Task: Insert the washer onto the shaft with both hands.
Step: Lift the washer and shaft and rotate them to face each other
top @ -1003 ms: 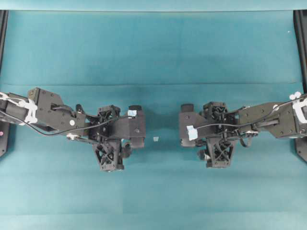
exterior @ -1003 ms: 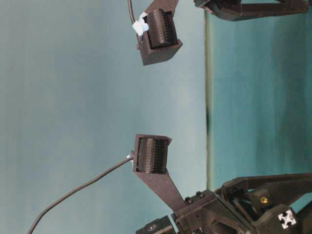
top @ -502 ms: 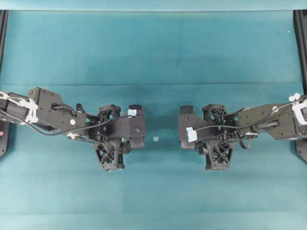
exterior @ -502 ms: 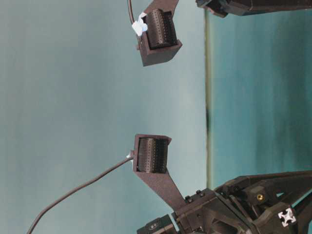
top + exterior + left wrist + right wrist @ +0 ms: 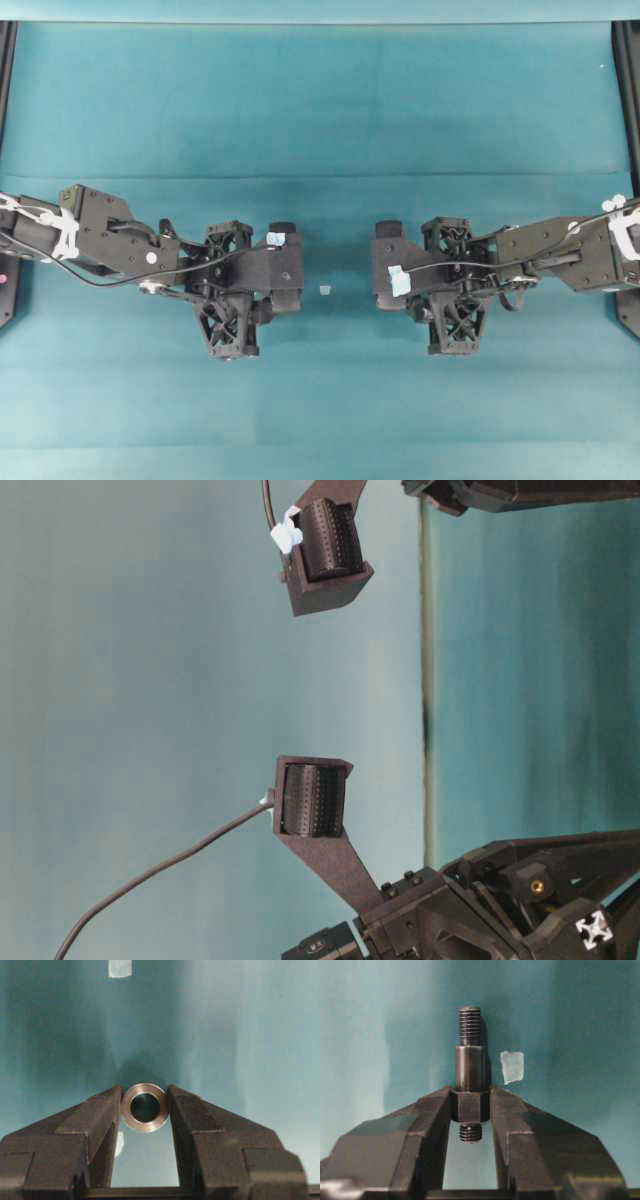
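In the overhead view, the left pincer [image 5: 228, 322] and the right pincer [image 5: 457, 318] are seen facing each other across the teal worktop [image 5: 320, 100], with a small white tape bit [image 5: 324, 290] lying between them.

In the table-level view, only arm parts are shown against the cloth; neither grip can be told there.

In the left wrist view, the washer [image 5: 145, 1107] is clamped between the fingertips, its hole facing the camera, with tape at 12 o'clock.

In the right wrist view, the shaft [image 5: 470, 1087] is gripped by its collar, its threaded end pointing to 12 o'clock and tape at 2 o'clock.
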